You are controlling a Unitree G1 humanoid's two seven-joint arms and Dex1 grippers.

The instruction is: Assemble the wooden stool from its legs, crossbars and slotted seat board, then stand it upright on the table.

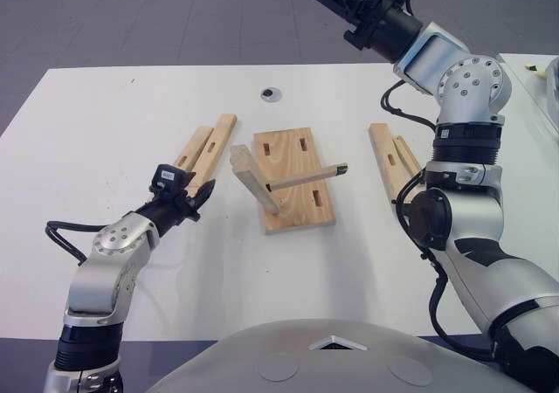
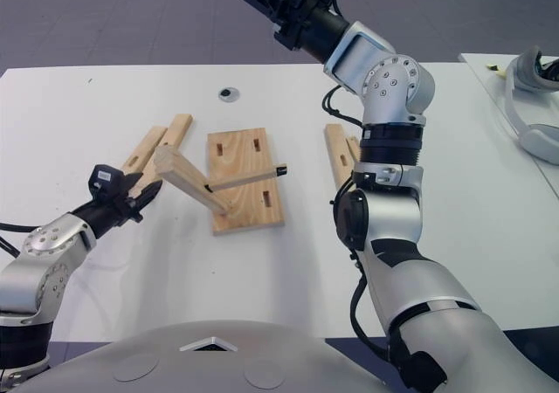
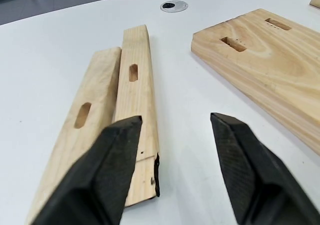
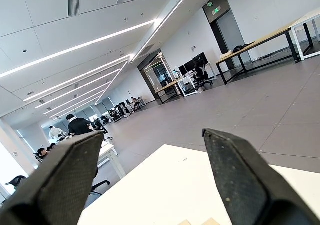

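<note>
The seat board (image 1: 293,153) lies slots-up in the middle of the surface (image 1: 131,131). One leg (image 1: 253,179) stands tilted on it with a crossbar (image 1: 306,176) poking from it, so assembly looks barely begun. The left claw (image 1: 205,192) hovers low, fingers wide, just beside the left legs (image 1: 205,148), seemingly aligned to take the nearer one. The right claw (image 4: 152,135), also wide and empty, is raised beyond the surface, probably to keep clear; the right legs (image 1: 389,157) lie below it
</note>
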